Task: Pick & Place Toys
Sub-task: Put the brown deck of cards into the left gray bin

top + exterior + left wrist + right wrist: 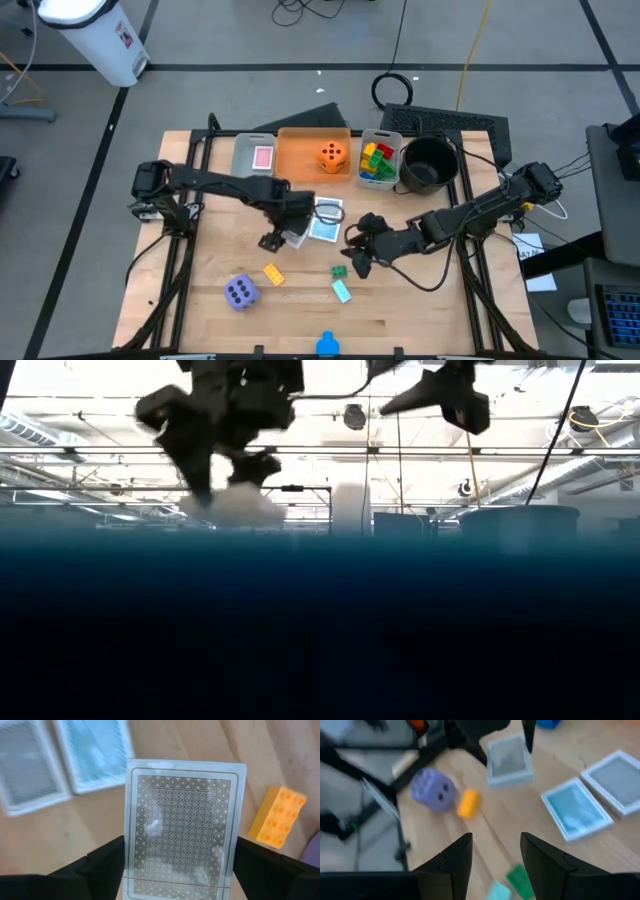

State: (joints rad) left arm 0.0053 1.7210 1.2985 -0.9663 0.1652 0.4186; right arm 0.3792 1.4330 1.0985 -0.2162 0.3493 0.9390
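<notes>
A: Which pincer is at work, and on what?

B: The left pincer (283,232), at the middle of the surface (200,320). Its two fingers stand wide, pinching a grey-backed picture card (182,825) by its side edges — the left wrist view shows the card upright between them, its long axis running away from the wrist, clear of the wood below.

A: Where do the other toys lie?

B: Two more cards (326,218) lie flat just beside that pincer, toward the bins. A yellow brick (272,274) and the purple die (241,292) sit nearer the front edge; a green brick (341,270) and a teal piece (342,291) lie below the right pincer (358,252). The orange die (333,156) is already in the orange bin (296,170), a red card (262,158) in the grey bin (243,160), and bricks fill the small bin (378,162) beside the black bowl (430,165).

A: Which relation governs the coming move?

B: Probably the bearing from the held card to the grey bin — it lies at the rear of the surface, up and slightly left of the left pincer in the high view, and the left arm is the nearer one.

A: And the right pincer?

B: It hovers with jaws partly spread, holding nothing, over the wood near the green brick.
</notes>
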